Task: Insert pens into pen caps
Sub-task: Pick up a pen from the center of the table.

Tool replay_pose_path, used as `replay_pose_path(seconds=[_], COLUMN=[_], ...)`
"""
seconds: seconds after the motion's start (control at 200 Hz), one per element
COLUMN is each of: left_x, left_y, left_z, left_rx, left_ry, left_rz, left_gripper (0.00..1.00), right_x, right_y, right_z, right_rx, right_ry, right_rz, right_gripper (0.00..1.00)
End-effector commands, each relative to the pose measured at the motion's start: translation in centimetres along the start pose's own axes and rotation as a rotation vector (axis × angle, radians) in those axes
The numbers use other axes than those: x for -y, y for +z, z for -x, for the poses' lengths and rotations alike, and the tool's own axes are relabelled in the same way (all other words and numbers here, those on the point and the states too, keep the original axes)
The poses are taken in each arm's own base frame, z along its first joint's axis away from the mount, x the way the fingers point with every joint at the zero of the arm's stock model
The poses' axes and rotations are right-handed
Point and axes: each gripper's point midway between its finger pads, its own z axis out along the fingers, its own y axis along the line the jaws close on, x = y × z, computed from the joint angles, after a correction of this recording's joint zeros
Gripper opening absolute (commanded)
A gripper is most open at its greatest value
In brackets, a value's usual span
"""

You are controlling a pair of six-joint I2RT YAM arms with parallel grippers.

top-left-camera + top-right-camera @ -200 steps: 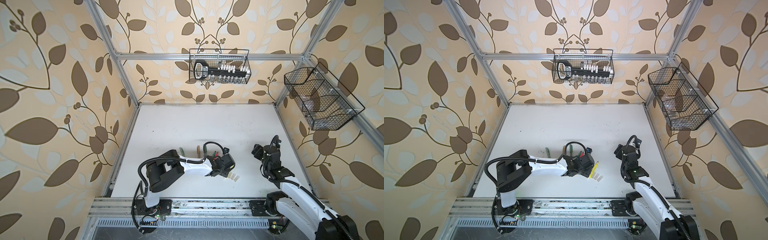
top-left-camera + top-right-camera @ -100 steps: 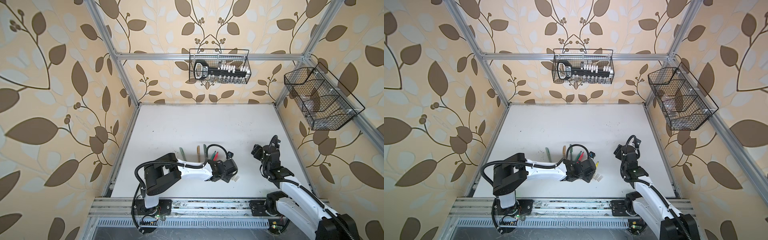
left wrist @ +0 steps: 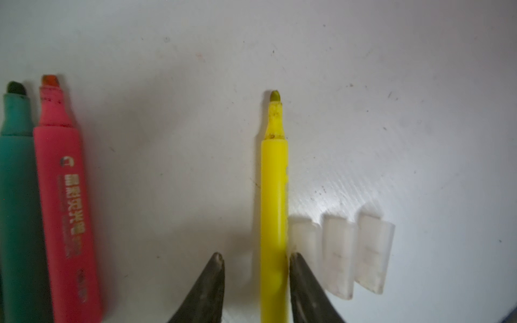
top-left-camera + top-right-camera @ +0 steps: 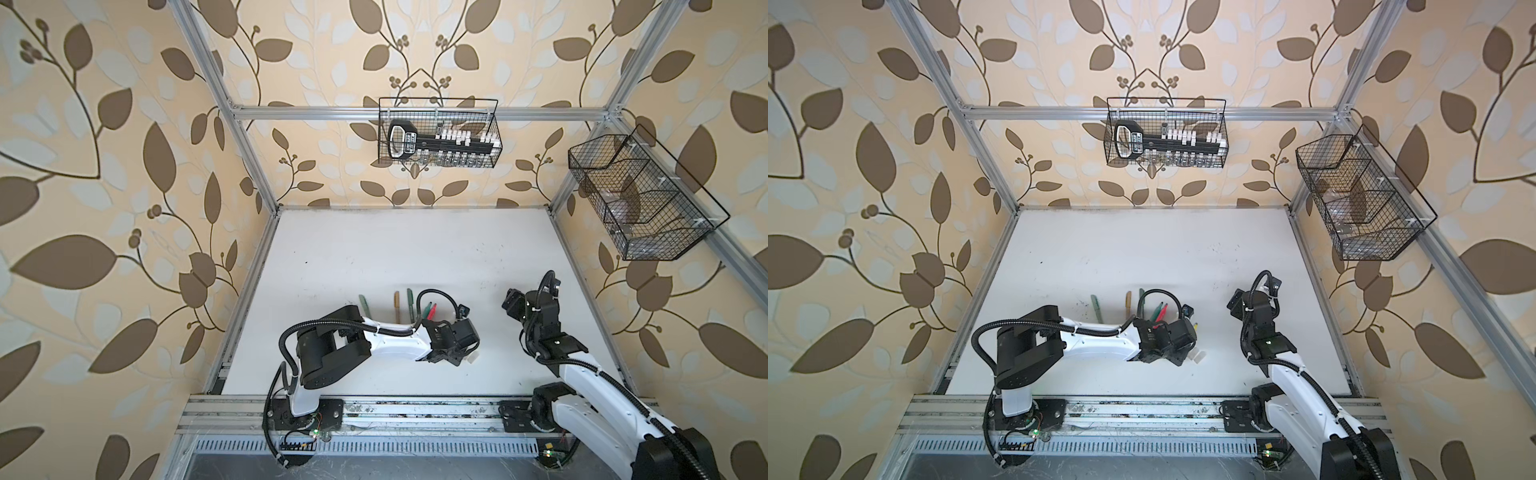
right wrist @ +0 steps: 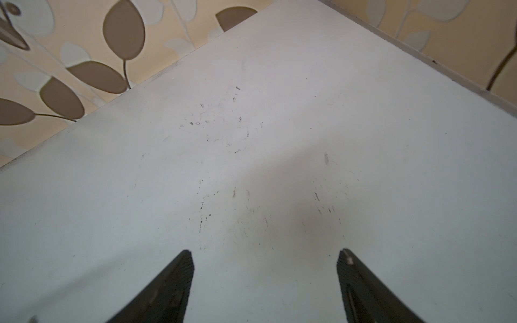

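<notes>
the yellow marker [image 3: 274, 195] lies flat on the scuffed white table [image 3: 391, 84], its felt tip bare. my left gripper [image 3: 256, 256], lower centre of frame in both top views, straddles the marker unclenched: one finger touches the barrel, the other stands off. three stubby clear plastic caps [image 3: 340, 251] lie just beside it. the pink-red marker [image 3: 64, 181] and green marker [image 3: 15, 181] lie together, well apart across bare table. my right gripper [image 5: 264, 251] hangs released, jaws wide, over open tabletop.

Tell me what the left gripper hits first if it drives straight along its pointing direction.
Likely the yellow marker, lying between the open fingers of the left gripper, close against one finger; then the table. The nearest clear cap just outside that finger might get clipped. Depth is unclear.
</notes>
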Motion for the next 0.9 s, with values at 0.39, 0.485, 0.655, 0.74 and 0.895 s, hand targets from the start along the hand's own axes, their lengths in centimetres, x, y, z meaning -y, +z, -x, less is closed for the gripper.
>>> replay_pose_path(seconds=[0.39,0.485,0.655,0.74,0.895], left_x=[-1.3,-1.7,-3.3,-3.9,-6.1], left_y=[1.6,1.5,0.4,-0.8,-3.5], left_z=[-0.3,-0.4,0.3,0.9,2.5], left_rx=[-0.023,-0.011,0.061,0.103,0.185], left_ry=[0.015,0.007,-0.012,-0.017,-0.075], left_rz=[0.098,0.106,0.155,0.156,0.134], left_gripper=[0.3,0.21,0.09,0.05,0.0], right_x=[0.7,1.5,1.8,-1.0,-6.1], right_y=[-0.3,-0.4,-1.0,-1.8,-4.2], right_z=[1.0,1.2,2.0,2.7,4.3], right_rx=[0.036,0.043,0.027,0.036,0.109], right_ry=[0.03,0.06,0.246,0.303,0.369], right_rz=[-0.04,-0.064,-0.043,0.068,0.189], right_gripper=[0.82,0.84,0.82,0.79,0.89])
